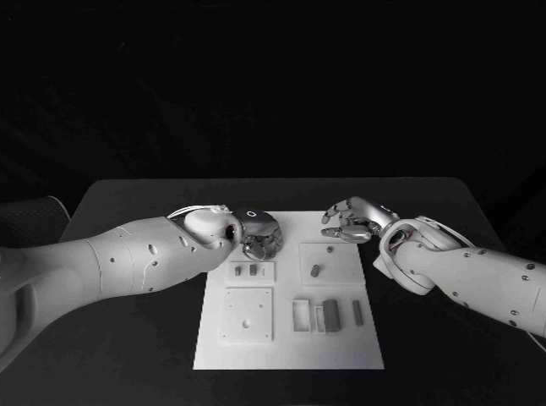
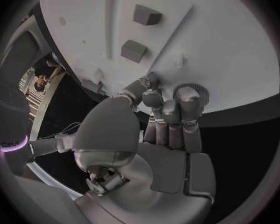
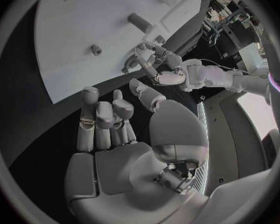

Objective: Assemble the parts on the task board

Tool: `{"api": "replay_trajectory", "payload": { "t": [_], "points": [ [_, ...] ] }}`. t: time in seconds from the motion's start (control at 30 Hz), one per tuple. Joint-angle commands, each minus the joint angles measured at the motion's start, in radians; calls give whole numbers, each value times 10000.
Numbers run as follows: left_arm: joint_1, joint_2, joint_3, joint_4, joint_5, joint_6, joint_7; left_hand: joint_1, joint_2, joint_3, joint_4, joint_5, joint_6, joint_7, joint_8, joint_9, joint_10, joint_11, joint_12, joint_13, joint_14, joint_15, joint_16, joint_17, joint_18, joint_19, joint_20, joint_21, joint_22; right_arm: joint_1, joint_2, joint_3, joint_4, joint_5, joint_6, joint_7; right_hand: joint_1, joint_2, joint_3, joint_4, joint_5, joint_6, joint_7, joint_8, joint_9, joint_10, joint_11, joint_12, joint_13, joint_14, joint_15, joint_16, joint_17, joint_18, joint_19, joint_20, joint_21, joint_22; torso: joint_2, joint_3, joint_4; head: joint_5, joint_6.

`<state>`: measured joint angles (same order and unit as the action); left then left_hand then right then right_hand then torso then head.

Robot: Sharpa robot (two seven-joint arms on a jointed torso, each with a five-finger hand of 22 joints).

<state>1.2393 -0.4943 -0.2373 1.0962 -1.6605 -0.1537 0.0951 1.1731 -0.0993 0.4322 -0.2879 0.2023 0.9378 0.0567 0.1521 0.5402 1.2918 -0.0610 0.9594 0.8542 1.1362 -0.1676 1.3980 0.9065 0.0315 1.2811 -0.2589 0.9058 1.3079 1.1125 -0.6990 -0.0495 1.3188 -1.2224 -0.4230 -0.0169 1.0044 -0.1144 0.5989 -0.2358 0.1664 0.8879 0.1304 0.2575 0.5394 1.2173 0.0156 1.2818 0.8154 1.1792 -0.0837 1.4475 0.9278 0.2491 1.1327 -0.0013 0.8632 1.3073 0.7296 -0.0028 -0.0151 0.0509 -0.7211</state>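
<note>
Both hands crowd the far end of the task board [image 1: 346, 355]: the left hand [image 1: 259, 233] hangs over its upper left corner, the right hand [image 1: 352, 220] over the upper right, a narrow gap between them. Small grey parts [image 1: 325, 314] stand mid-board. The lower strip of the board lies open, as does the black table [image 1: 139, 338] at lower left.

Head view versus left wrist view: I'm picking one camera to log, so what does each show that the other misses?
Head view alone: the right hand hovering over the board's far right corner, and the near parts, like the tall grey block.

Left wrist view alone: the left hand's curled fingers from behind, holding nothing visible.

Both: the task board and the left hand.
</note>
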Motion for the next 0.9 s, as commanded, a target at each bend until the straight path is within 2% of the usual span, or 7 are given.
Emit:
{"api": "replay_trajectory", "payload": {
  "t": [0.03,0.6,0.9],
  "points": [
    [-6,26,3,-9,-44,-93,97,-48,53,68,22,53,78,18,52,-20,-12,60,40,-17,33,63,60,-15,734,-29,-4,44,218,-2,1,5,19,-9,25,55,4,-16,-38,10,20,11,69,-54,9,-22,77,-15,15,64,26,-44,-6,127,24,-79,-21,171,-6,4,-1,5,-9],
    [-56,79,3,-79,-6,-129,138,-322,291,143,77,42,197,85,140,-77,-10,123,126,-50,50,121,111,-43,802,-28,51,123,209,-1,14,7,17,-12,42,51,1,-16,-39,13,21,10,70,-56,14,-22,77,-13,16,65,26,-43,-6,127,26,-80,-22,171,-5,2,1,-7,-11],
    [-62,94,3,-86,-5,-134,139,-353,330,165,70,36,242,102,171,-86,-7,138,146,-58,56,135,125,-48,822,-25,63,144,209,-1,12,8,20,-17,49,41,1,-16,-39,14,22,11,70,-56,16,-22,77,-11,16,66,27,-43,-6,127,26,-80,-22,171,-5,4,1,-4,-13]
  ]
}}
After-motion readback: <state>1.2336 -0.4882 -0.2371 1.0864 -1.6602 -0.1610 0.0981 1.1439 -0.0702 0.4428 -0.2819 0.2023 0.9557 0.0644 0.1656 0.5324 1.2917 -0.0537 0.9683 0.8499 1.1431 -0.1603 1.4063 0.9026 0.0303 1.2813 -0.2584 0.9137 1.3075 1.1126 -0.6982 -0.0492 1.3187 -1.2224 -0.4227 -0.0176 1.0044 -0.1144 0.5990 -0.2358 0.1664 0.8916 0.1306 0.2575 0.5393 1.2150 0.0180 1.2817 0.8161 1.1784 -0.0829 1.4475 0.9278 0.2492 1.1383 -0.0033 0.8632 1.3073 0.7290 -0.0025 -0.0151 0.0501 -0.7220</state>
